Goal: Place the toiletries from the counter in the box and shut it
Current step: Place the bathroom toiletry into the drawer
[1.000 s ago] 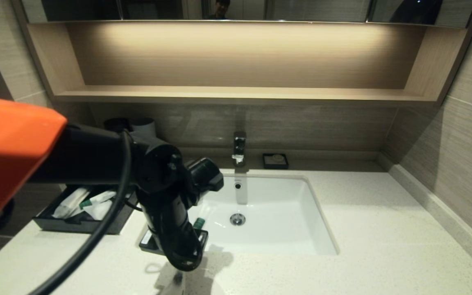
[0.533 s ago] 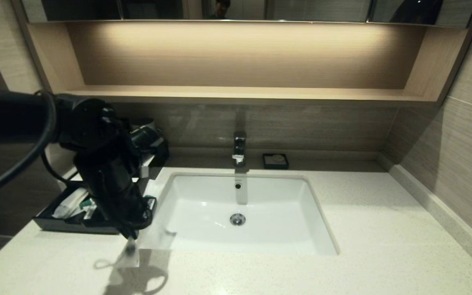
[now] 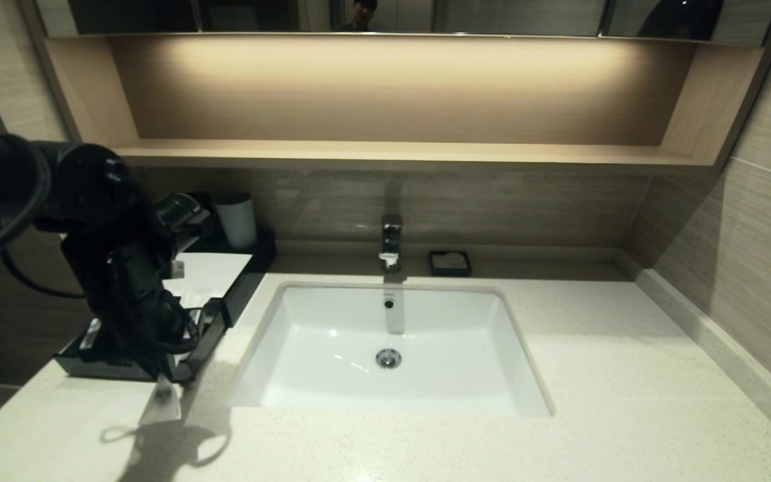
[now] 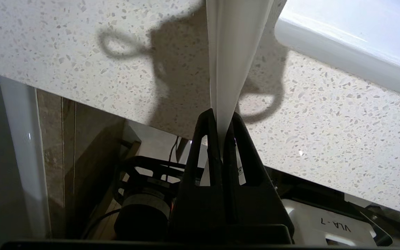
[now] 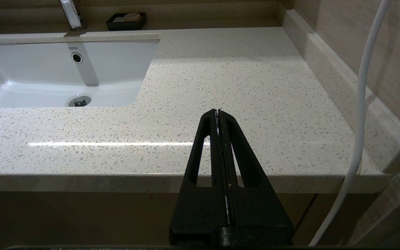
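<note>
At the far left of the head view, the black left arm is seen reaching down over the front part of the box (image 3: 219, 320), a low black drawer-type tray with a flat white top panel, set on the counter (image 3: 626, 375) left of the sink (image 3: 392, 348). The left gripper (image 3: 158, 375) is pointed downward at the front edge of the box, and 1 sachet (image 3: 161, 402) is pinched between its closed fingers; the pale strip is seen hanging below the fingertips, over the counter just in front of the box. In the left wrist view the same sachet (image 4: 233, 59) is shown clamped at 1 narrow end between the 2 black fingers (image 4: 207, 149), with its wider part extending out over the speckled stone, on which the gripper's shadow is cast. What lies inside the box is mostly hidden by the arm now, but white packets were seen there earlier. A white cup (image 3: 237, 219) is stood behind the box, against the wall. Further right, a chrome faucet (image 3: 391, 242) is mounted behind the sink, and a small black soap dish (image 3: 450, 262) is placed just right of it. The right gripper (image 5: 218, 113) is shown only in its own wrist view, held in front of the right end of the counter, its fingers pressed together on nothing.
</note>
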